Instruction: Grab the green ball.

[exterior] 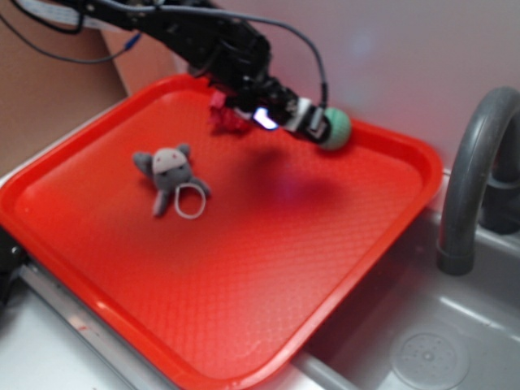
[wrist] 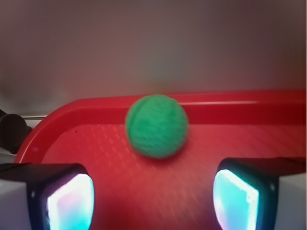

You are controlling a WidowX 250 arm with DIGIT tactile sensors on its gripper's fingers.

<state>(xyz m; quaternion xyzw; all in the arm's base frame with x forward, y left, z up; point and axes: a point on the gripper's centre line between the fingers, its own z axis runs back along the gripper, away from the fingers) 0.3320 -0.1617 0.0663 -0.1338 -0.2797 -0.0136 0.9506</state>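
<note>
Green ball (wrist: 156, 126), dimpled and mint-coloured, sat on the red tray (exterior: 268, 284) close to its far rim, as seen in both the exterior and wrist views. The gripper (exterior: 315, 126) reached low across the tray from the far left corner, its jaws spread wide with the ball just ahead of them and touching neither finger in the wrist view; nothing was grasped. A dark red wad (exterior: 228, 119) lay on the tray just behind the arm, nearer that far left corner. A small grey plush toy (exterior: 171, 177) with a white loop rested on the tray's left half, well apart from the ball. A grey faucet (exterior: 474, 179) stood beside the tray's right edge.
</note>
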